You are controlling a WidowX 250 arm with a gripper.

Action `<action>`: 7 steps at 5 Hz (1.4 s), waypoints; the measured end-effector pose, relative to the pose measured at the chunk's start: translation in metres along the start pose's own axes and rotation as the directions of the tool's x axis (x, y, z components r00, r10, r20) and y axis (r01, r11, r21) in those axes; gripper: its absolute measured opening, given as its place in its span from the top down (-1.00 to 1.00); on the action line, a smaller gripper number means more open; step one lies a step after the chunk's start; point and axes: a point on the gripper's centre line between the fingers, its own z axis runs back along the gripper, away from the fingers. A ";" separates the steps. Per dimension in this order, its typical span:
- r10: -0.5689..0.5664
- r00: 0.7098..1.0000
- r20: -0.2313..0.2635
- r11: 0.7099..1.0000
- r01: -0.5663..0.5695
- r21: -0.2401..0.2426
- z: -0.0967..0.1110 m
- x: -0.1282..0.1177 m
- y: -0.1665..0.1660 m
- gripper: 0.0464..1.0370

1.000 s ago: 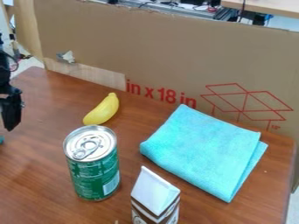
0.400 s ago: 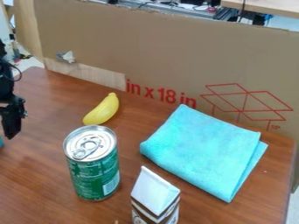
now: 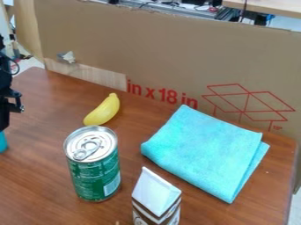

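A teal object (image 3: pixel 3 141) stands at the view's left edge on the brown counter (image 3: pixel 35 189), cut off by that edge. The black claw (image 3: pixel 5 117) is right above it; whether it grasps the object or is released, I cannot tell. Farther right are an upright green can (image 3: pixel 91 180), a yellow banana (image 3: pixel 103 110) lying behind it, a white-topped carton (image 3: pixel 156 195) and a folded turquoise cloth (image 3: pixel 203 151). Cardboard (image 3: pixel 170 48) rises behind.
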 end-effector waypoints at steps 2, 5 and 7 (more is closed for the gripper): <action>-0.121 0.989 0.084 0.993 0.120 0.018 0.060 0.041 -0.013 0.93; -0.187 0.978 0.091 0.981 0.191 -0.040 0.053 0.102 -0.008 0.93; -0.197 0.978 0.063 0.978 0.201 -0.059 0.020 0.112 -0.008 0.93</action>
